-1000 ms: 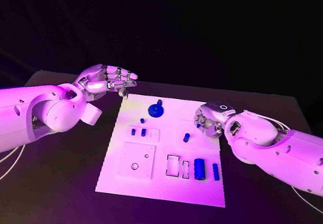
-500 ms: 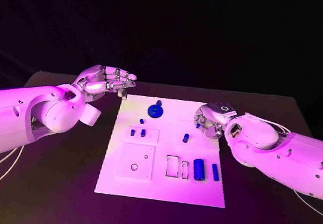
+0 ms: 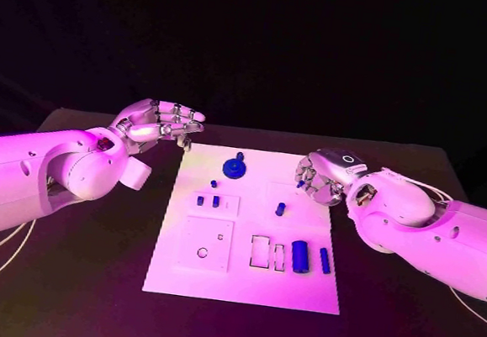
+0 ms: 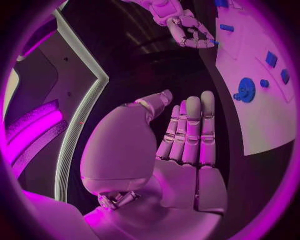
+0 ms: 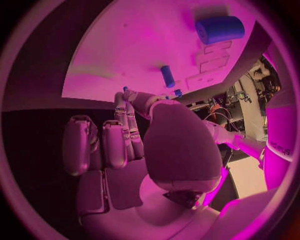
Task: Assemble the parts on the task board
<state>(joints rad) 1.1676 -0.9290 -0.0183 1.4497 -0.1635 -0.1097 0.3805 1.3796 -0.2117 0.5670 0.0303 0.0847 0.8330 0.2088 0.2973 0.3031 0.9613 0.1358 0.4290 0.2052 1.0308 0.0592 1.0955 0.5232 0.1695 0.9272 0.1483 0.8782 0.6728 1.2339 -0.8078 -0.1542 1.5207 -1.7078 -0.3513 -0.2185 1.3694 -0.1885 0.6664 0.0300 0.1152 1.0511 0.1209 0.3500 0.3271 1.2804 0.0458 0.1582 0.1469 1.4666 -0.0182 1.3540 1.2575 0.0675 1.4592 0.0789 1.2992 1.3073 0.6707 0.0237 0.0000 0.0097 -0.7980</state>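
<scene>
Both hands hover at the board's (image 3: 239, 287) far corners. The right hand (image 3: 320, 176) pinches a small blue part (image 3: 300, 185) over the board's right edge; the left hand (image 3: 160, 121), fingers loosely curled, holds nothing. Next, I'd guess, seat that part.

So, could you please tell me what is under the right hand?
The right hand hangs over the board's far right edge, a small blue part at its fingertips. Whatever lies beneath its palm is covered.
</scene>
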